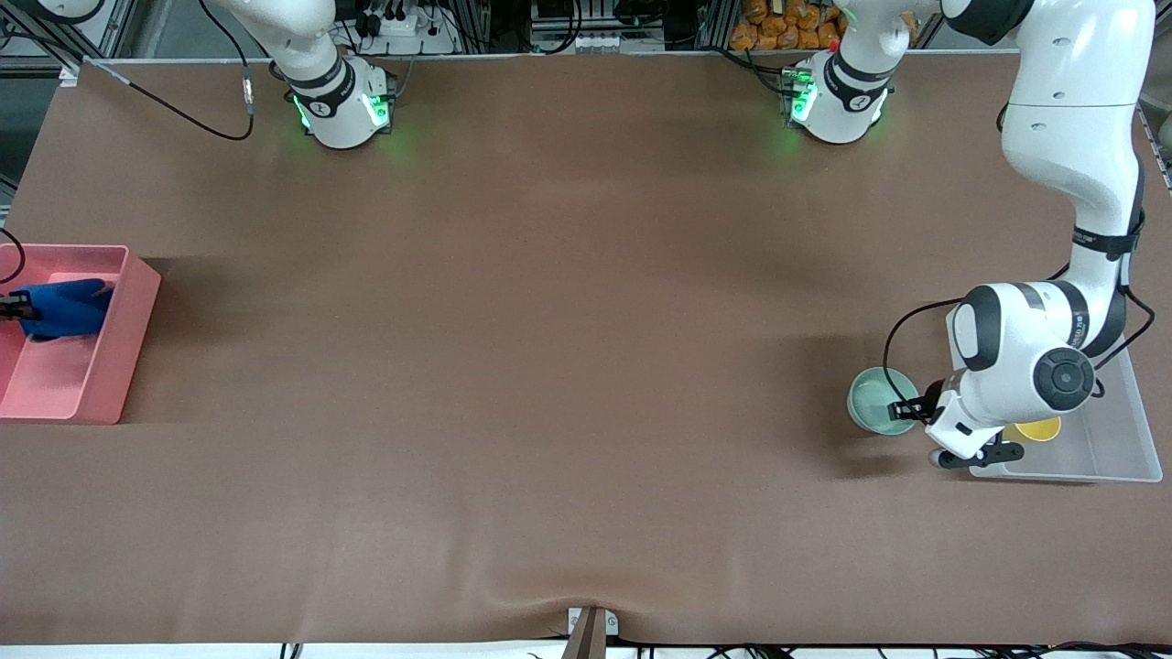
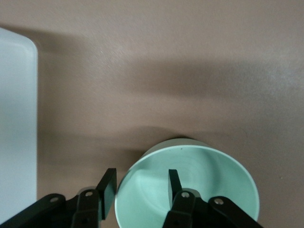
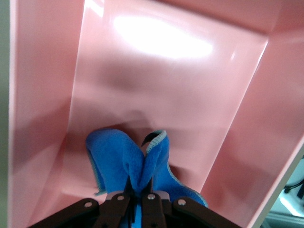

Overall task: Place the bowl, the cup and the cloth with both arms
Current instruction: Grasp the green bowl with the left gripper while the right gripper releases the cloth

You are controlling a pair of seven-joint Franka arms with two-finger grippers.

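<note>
The mint-green bowl stands on the table next to the grey tray. My left gripper is open and straddles the bowl's rim, with one finger outside the wall and the other inside. The yellow cup sits in the tray, mostly hidden by the left wrist. At the right arm's end of the table, my right gripper is shut on a fold of the blue cloth, which hangs low inside the pink bin.
The grey tray lies at the left arm's end, the pink bin at the right arm's end. Brown table covering spreads between them. A small bracket sits at the table edge nearest the front camera.
</note>
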